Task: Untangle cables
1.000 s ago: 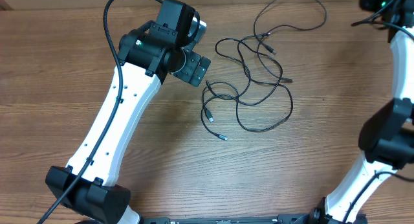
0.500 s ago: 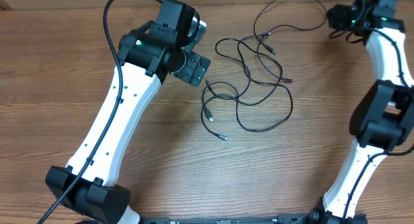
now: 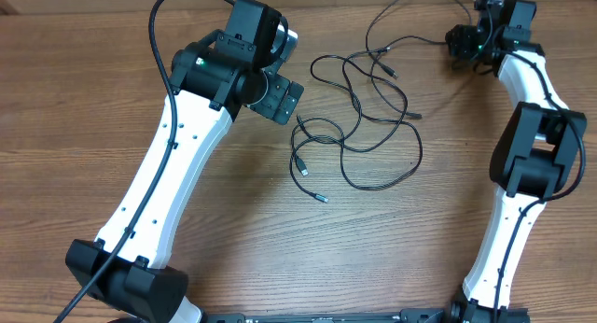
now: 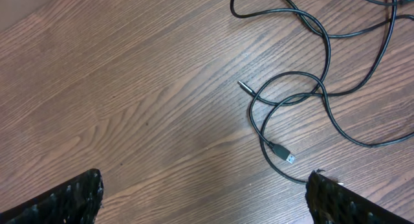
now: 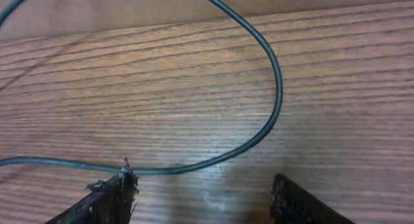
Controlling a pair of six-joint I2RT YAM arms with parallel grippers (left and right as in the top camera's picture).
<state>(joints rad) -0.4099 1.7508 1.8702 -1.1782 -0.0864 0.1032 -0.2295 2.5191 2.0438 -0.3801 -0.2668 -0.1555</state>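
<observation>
Tangled black cables [image 3: 345, 147] lie on the wooden table [image 3: 448, 239]; left gripper [image 3: 282, 97] hovers open just left, right gripper [image 5: 202, 185] open over a far-right cable loop [image 5: 277, 88]

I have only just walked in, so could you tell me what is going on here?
Two robot arms are working on a tangle of black cables on a wooden table. The right gripper is open at the far loop of cable, gripping nothing yet. The left gripper hovers open beside the tangle, also empty.
</observation>
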